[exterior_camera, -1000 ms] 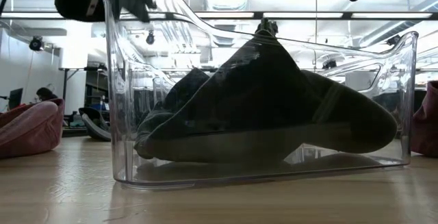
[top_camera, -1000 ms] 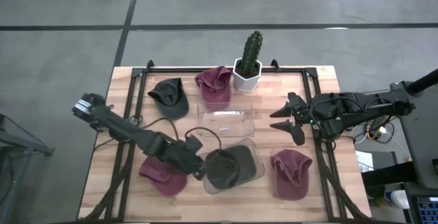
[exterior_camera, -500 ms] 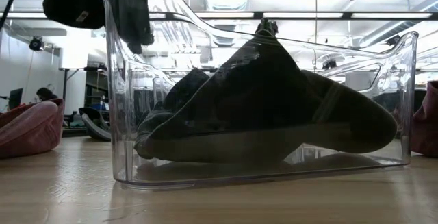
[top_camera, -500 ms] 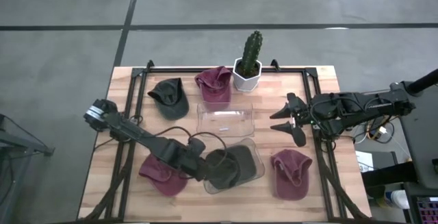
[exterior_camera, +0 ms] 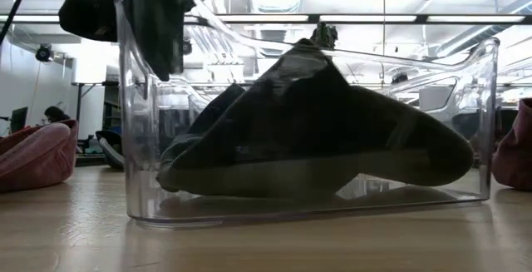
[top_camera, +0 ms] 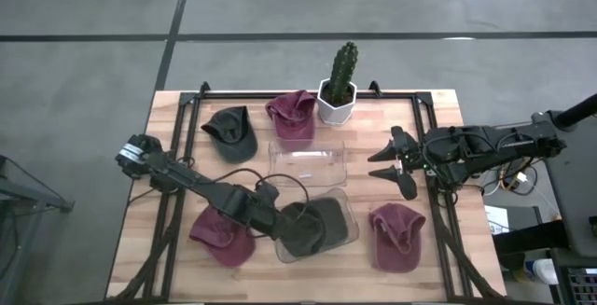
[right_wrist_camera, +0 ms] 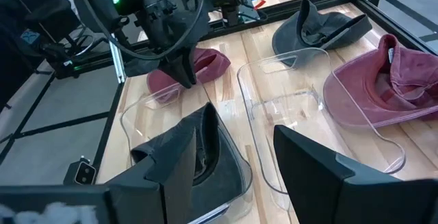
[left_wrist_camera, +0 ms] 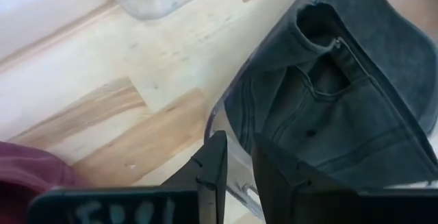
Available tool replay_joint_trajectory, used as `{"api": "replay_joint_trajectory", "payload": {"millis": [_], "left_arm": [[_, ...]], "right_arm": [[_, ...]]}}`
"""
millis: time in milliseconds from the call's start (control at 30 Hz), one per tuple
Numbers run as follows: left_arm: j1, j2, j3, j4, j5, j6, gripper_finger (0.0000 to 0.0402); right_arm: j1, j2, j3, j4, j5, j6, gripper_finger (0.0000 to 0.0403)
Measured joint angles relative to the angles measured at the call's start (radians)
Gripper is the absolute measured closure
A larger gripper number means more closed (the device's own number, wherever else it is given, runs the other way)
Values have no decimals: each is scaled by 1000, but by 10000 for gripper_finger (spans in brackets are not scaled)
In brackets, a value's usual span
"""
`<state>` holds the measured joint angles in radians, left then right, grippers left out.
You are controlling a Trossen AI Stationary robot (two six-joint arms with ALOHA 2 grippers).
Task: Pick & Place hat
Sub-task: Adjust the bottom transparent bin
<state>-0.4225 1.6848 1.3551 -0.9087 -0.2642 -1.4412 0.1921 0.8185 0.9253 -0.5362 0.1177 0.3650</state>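
Left end effector [top_camera: 276, 228] at the bin wall
We see it pinching the clear plastic bin's [top_camera: 347, 214] rim beside the dark denim cap [top_camera: 312, 227]; right end effector [top_camera: 390, 162] is partly open.

The wooden tabletop [top_camera: 177, 123] carries 2 clear bins [top_camera: 307, 162], 5 caps [top_camera: 396, 238], seemingly, and a potted cactus [top_camera: 338, 89].

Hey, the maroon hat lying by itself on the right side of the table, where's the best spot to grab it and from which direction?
Probably the raised fold of fabric along the middle of the maroon hat. It lies crumpled with that ridge standing up from the wooden table, so it gives something to pinch. Come straight down from above; the right claw hovers open nearby, while the left claw is at the clear bin.
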Motion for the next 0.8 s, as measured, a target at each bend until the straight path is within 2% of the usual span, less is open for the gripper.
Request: {"api": "replay_joint_trajectory", "payload": {"millis": [800], "left_arm": [[85,0,-1,-2,-24,131,336]], "right_arm": [[0,0,0,0,0,-11,211]]}}
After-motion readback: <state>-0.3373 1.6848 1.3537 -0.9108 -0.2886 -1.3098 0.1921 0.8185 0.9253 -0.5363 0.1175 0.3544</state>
